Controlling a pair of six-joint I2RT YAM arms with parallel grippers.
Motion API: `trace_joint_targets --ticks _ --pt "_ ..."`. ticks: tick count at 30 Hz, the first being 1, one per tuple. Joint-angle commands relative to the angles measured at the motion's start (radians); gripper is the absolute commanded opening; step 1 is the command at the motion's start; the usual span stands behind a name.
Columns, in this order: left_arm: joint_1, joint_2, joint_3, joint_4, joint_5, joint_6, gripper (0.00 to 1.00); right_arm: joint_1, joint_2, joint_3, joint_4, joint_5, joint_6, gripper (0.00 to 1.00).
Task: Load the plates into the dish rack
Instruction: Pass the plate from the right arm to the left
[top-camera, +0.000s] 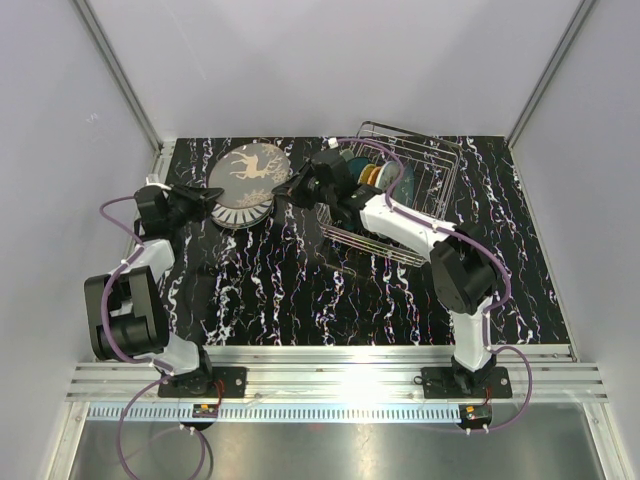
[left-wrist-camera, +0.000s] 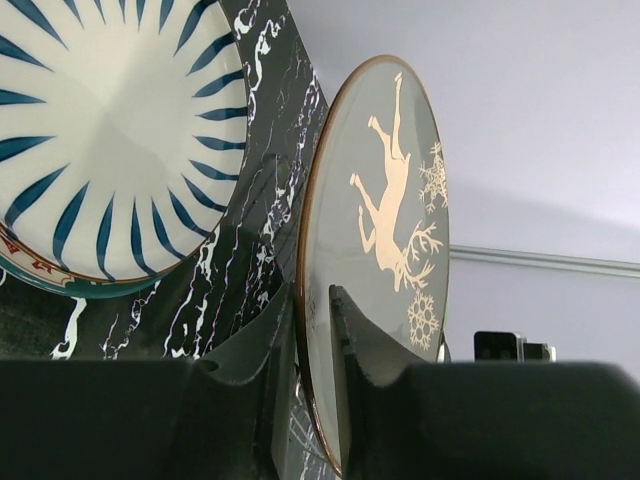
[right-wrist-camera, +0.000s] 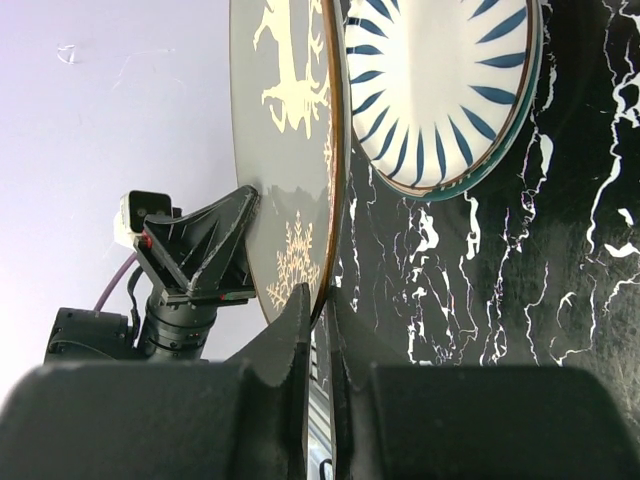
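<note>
The grey-brown deer plate (top-camera: 250, 168) is held above the table at the back left, over a white plate with blue rays (top-camera: 243, 213). My left gripper (top-camera: 212, 199) is slightly open around its left rim. My right gripper (top-camera: 291, 186) is shut on its right rim. In the left wrist view the jaws (left-wrist-camera: 312, 335) stand slightly open around the deer plate's edge (left-wrist-camera: 385, 200), with the blue-rayed plate (left-wrist-camera: 110, 130) behind. In the right wrist view the jaws (right-wrist-camera: 322, 325) pinch the deer plate (right-wrist-camera: 285, 150). The wire dish rack (top-camera: 425, 165) stands at the back right with several plates upright in it (top-camera: 368, 177).
The blue-rayed plate (right-wrist-camera: 440, 90) lies on another plate with a teal rim on the black marbled table (top-camera: 300, 290). The right arm reaches across in front of the rack. Grey walls close the back and sides. The left gripper's fingers (right-wrist-camera: 205, 250) show in the right wrist view.
</note>
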Motion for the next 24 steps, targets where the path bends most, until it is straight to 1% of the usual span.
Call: trace_joint_targets --ticks 1,5,9,15,24 --pt "-0.032 -0.045 0.008 0.139 0.193 0.013 0.20 0.057 -0.059 0.002 0.173 -0.135 0.004 0.00" --pt "-0.032 -0.034 0.020 0.139 0.230 0.036 0.20 0.057 -0.059 -0.003 0.195 -0.154 -0.005 0.00" --pt "-0.032 -0.025 0.031 0.132 0.263 0.041 0.14 0.057 -0.066 -0.018 0.224 -0.170 -0.030 0.00" --pt "-0.031 -0.020 0.068 0.066 0.296 0.085 0.15 0.057 -0.080 -0.044 0.259 -0.184 -0.059 0.00" --pt "-0.046 0.012 0.088 0.056 0.340 0.094 0.17 0.068 -0.083 -0.052 0.305 -0.234 -0.091 0.00"
